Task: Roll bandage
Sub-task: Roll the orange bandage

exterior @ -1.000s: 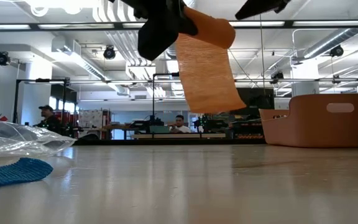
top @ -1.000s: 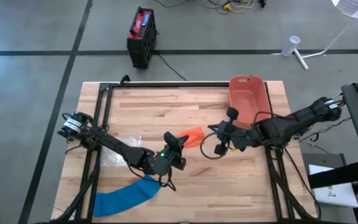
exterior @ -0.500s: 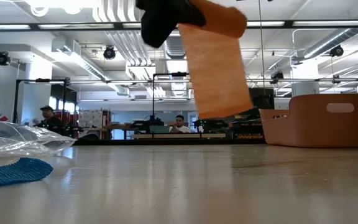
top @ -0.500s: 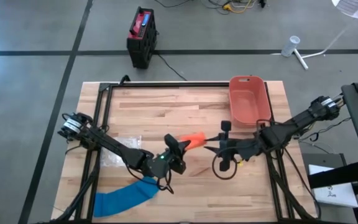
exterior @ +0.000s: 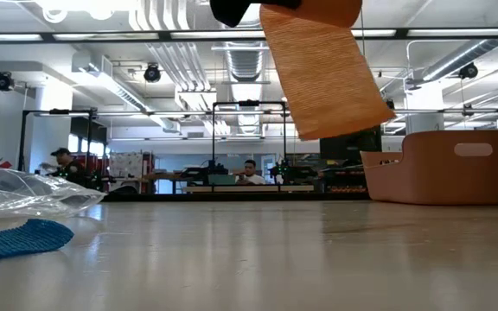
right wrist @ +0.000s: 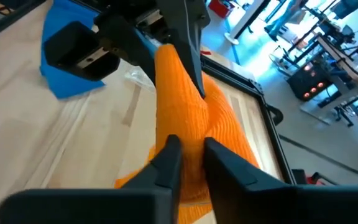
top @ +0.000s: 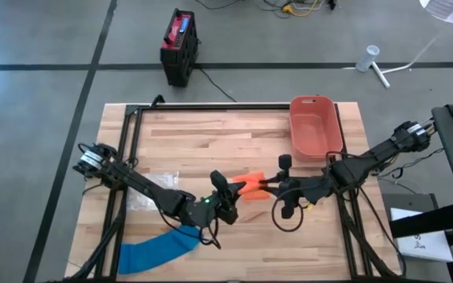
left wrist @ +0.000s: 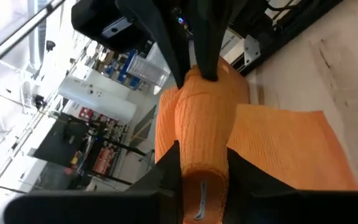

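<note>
The orange bandage hangs in the air over the middle of the table, its loose tail drooping. The left gripper pinches one end of the roll, and the right gripper has clamped its fingers on the other. A blue bandage lies at the near left, an orange bin far right.

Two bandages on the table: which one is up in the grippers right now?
The orange bandage, gripped at opposite ends by the left gripper and right gripper, its loose tail hanging. The blue bandage lies unrolled on the table's near-left corner, untouched.
</note>
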`<state>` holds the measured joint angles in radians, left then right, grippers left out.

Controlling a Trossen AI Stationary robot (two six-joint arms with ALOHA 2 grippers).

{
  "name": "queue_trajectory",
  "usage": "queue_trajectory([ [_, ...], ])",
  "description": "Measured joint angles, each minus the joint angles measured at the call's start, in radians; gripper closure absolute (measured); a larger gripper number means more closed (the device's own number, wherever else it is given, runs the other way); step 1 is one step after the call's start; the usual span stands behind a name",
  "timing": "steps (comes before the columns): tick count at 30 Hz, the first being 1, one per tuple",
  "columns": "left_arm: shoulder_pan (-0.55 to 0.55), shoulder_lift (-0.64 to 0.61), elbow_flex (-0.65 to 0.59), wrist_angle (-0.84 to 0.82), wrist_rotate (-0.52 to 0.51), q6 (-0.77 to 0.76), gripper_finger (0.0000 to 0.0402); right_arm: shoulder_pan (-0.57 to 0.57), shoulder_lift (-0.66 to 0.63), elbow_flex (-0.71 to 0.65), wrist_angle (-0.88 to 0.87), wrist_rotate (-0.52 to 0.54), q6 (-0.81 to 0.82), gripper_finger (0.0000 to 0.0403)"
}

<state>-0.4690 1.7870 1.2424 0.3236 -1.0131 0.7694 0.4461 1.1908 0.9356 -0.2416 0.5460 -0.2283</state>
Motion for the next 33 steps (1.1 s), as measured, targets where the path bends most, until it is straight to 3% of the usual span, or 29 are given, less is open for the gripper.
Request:
queue_trajectory([
  [4,0.000,0.000,0.004,-0.014,0.001,-0.045,0.0351,0.001,-0.015,0.000,-0.009,0.002,-0.002,0.0395],
  [16,-0.013,-0.005,0.006,-0.043,0.000,-0.197,0.0351,0.000,-0.101,-0.002,-0.203,0.004,0.052,0.0402],
  [23,-0.011,-0.006,0.009,-0.051,0.001,-0.287,0.0351,0.024,-0.126,0.006,-0.196,0.004,0.054,0.0402],
  [28,-0.010,-0.006,0.009,-0.054,0.002,-0.497,0.0351,0.050,-0.136,0.007,-0.029,-0.016,0.027,0.0400],
  [33,-0.001,-0.006,0.007,-0.055,0.002,-0.718,0.0351,0.051,-0.067,-0.011,0.164,-0.054,0.000,0.0370],
])
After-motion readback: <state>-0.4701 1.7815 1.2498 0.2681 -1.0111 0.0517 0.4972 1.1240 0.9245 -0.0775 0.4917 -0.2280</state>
